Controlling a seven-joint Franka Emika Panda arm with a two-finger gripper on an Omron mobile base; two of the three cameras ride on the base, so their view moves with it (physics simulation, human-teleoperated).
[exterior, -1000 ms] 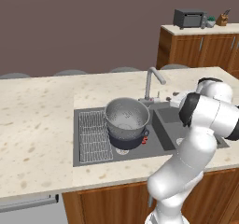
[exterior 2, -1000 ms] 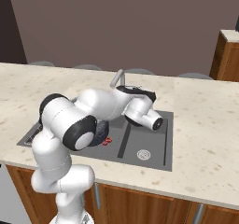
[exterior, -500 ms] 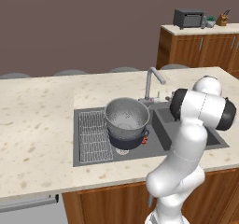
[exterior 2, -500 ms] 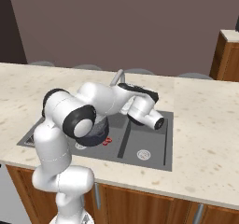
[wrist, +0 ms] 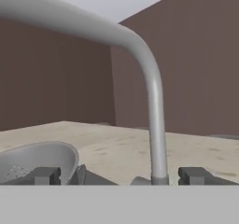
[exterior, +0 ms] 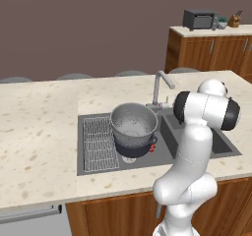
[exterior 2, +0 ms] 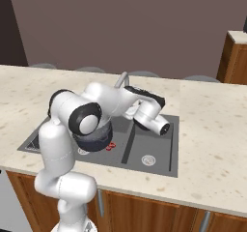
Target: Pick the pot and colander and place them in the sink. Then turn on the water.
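Over the sink (exterior: 202, 146), the gripper (wrist: 120, 175) has swung in toward the faucet (wrist: 151, 106), its jaws wide open and empty, while the colander (exterior: 134, 124) sits nested in the pot (exterior: 140, 147) in the left basin, leaving the water unstarted.

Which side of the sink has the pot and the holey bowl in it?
The basin with the wire rack, on the left in the left base view. The colander sits nested in the dark pot there. The other basin holds neither.
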